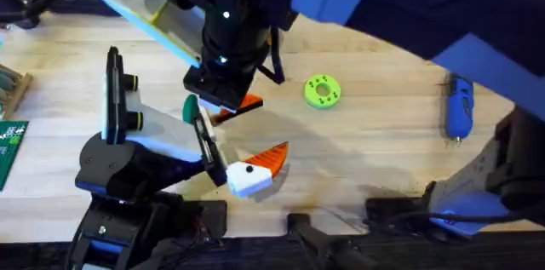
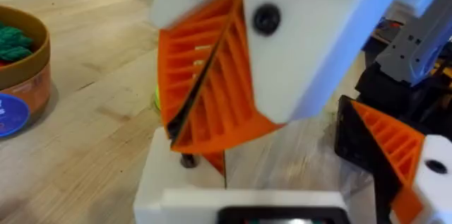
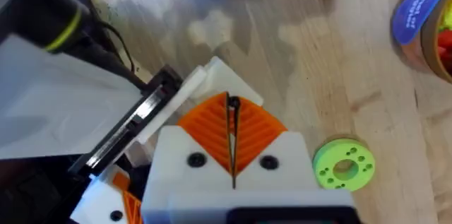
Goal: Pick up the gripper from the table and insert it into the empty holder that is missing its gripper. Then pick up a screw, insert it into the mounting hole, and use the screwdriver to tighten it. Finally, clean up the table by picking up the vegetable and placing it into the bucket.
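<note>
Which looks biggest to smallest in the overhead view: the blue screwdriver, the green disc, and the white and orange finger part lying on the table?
1. White and orange finger part, largest.
2. Screwdriver, longer than the disc but slim.
3. Green disc, smallest.
The finger part and the screwdriver look close in length, so that order is unsure.

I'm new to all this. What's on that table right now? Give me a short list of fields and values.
surface: wooden table
screwdriver: blue, lying on the table's right side
green disc: flat, near the middle
bucket: orange-brown, blue label, something green inside
left gripper: orange pads pressed together
right gripper: orange pads closed, a thin dark piece between them
</note>
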`<state>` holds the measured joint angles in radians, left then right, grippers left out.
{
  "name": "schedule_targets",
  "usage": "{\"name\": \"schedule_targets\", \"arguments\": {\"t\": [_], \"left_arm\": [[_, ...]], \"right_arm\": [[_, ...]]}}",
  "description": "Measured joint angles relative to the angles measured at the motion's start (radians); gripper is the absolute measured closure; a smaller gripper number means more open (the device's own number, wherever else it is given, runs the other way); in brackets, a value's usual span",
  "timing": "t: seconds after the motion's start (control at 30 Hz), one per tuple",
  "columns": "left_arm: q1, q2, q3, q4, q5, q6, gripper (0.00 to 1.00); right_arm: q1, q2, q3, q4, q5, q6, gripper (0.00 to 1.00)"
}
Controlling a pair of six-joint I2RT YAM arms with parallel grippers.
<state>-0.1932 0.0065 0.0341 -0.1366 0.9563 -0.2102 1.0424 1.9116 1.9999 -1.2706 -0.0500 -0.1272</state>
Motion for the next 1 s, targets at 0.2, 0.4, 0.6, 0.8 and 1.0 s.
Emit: {"name": "schedule_targets", "arguments": {"t": [0.2, 0.4, 0.6, 0.8, 1.0], "left_arm": [[0.0, 0.0, 0.0, 0.0, 0.003, 0.0, 0.015], [0.0, 0.0, 0.0, 0.001, 0.001, 0.004, 0.015], [0.0, 0.0, 0.0, 0.001, 0.001, 0.005, 0.015], [0.0, 0.0, 0.0, 0.001, 0.001, 0.005, 0.016], [0.0, 0.0, 0.0, 0.001, 0.002, 0.004, 0.015]], "right_arm": [[0.0, 0.002, 0.0, 0.0, -0.009, 0.0, 0.994], [0.0, 0.003, 0.0, 0.006, -0.018, 0.005, 0.994], [0.0, 0.011, 0.0, 0.012, -0.019, 0.008, 0.994], [0.0, 0.011, 0.0, 0.012, -0.019, 0.016, 0.994], [0.0, 0.011, 0.0, 0.003, -0.019, 0.019, 0.994]]}}
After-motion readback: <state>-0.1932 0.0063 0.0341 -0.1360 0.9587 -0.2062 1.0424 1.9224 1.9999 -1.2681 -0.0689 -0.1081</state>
